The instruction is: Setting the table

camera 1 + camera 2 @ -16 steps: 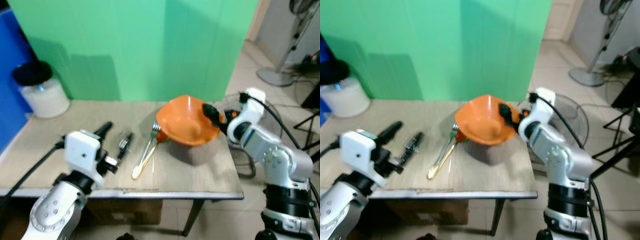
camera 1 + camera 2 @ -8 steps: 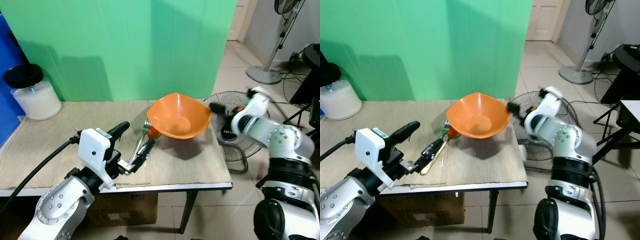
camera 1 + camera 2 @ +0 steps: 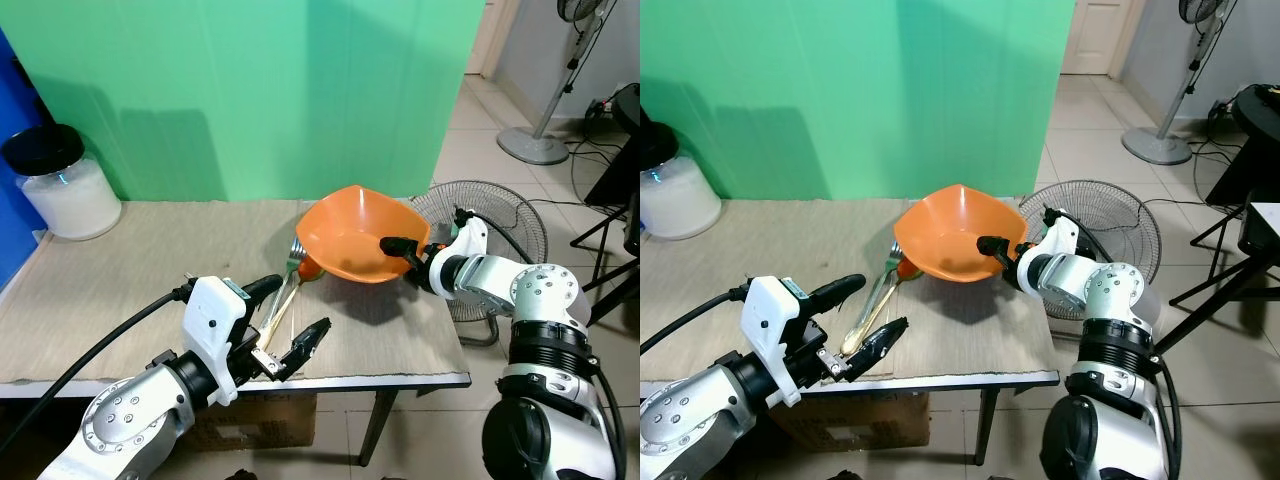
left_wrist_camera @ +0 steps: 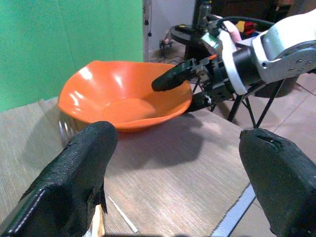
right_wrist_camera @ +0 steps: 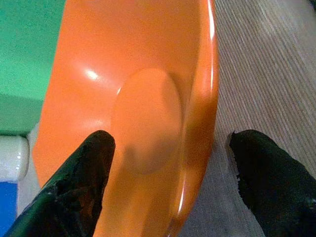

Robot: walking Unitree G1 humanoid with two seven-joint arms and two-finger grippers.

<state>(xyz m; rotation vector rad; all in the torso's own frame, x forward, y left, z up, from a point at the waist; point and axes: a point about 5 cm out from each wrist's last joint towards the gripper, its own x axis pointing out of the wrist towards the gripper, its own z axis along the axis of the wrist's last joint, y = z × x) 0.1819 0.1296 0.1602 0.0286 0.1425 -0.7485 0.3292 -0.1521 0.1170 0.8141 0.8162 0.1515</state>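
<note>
orange plastic bowl (image 3: 358,236), right rim straddled, far right of tabletop (image 3: 120,290).

right gripper (image 5: 170,173): fingers apart, one inside the rim, one outside, not yet clamped. pale-handled fork (image 3: 872,301) lies just left of the bowl. left gripper (image 3: 288,330): fingers apart, empty, near the front edge. step judged: grasping the bowl; next, close and lift.

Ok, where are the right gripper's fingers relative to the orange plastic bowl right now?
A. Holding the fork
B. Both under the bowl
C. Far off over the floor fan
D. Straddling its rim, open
D: the right gripper has one finger inside the orange plastic bowl, one outside its rim, with gaps showing.
</note>
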